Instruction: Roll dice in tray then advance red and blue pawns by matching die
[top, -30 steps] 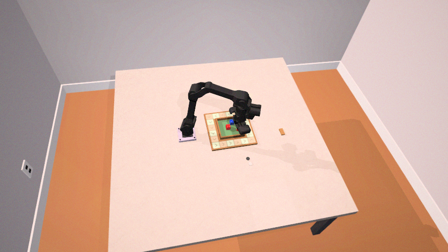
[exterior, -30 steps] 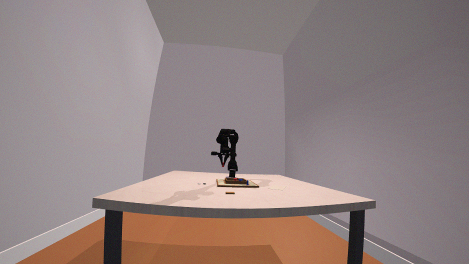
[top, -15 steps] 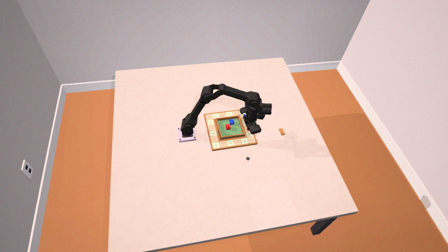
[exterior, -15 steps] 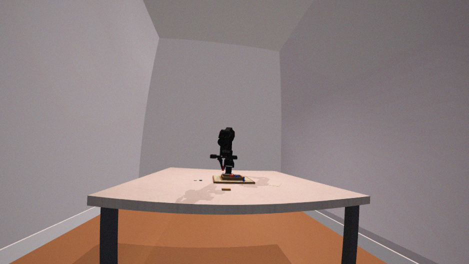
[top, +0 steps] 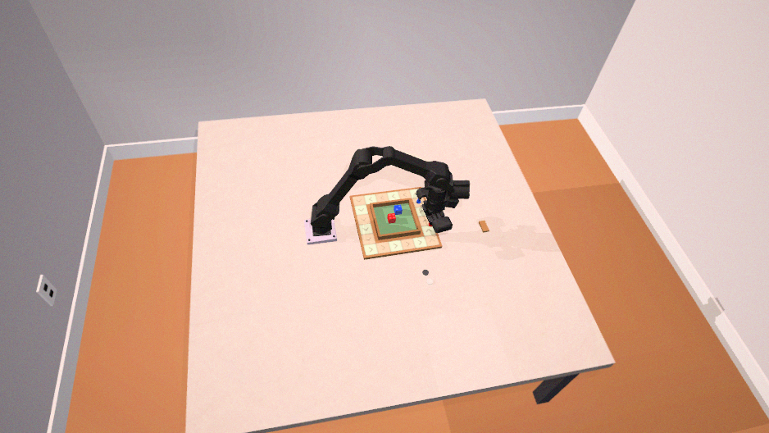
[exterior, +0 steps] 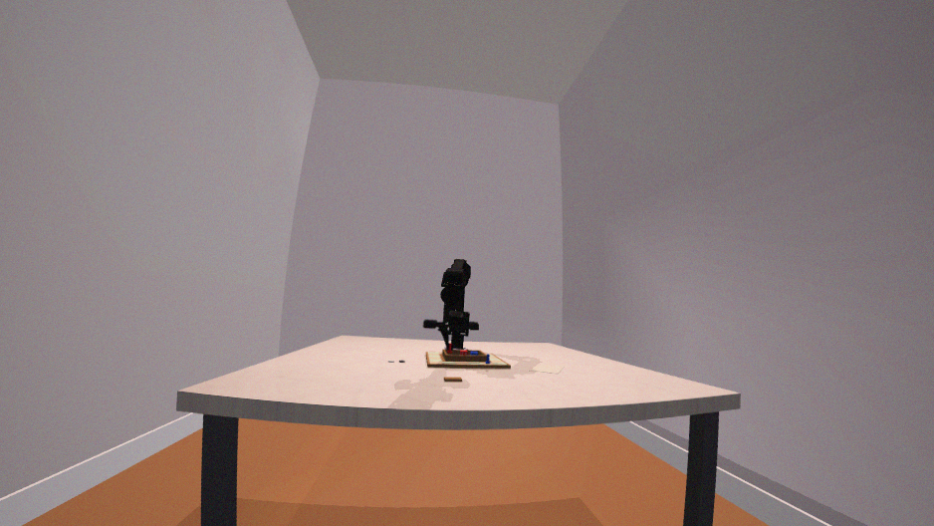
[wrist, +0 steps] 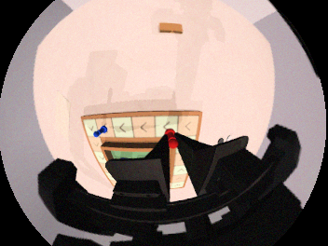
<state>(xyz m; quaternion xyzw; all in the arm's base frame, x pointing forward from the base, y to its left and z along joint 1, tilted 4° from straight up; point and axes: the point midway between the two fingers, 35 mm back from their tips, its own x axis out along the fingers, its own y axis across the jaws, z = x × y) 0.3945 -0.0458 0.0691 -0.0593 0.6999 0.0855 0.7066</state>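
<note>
The red pawn (wrist: 170, 140) is clamped between the fingers of the gripper (wrist: 171, 145), which is lowered over the game board's (top: 401, 249) strip of squares on the side facing the right edge of the table (top: 322, 333). The blue pawn (wrist: 100, 130) is seen standing on a square at the board's far right corner. Inside the green tray (top: 407, 225) at the middle of the board, the red die (top: 391, 217) and the blue die (top: 398, 209) are lying just beside each other. A small brown block (top: 484, 226) is placed apart from the board, toward the right edge. A dark disc (top: 425, 272) and a white disc (top: 430, 280) are set near the board on the side toward the near edge.
</note>
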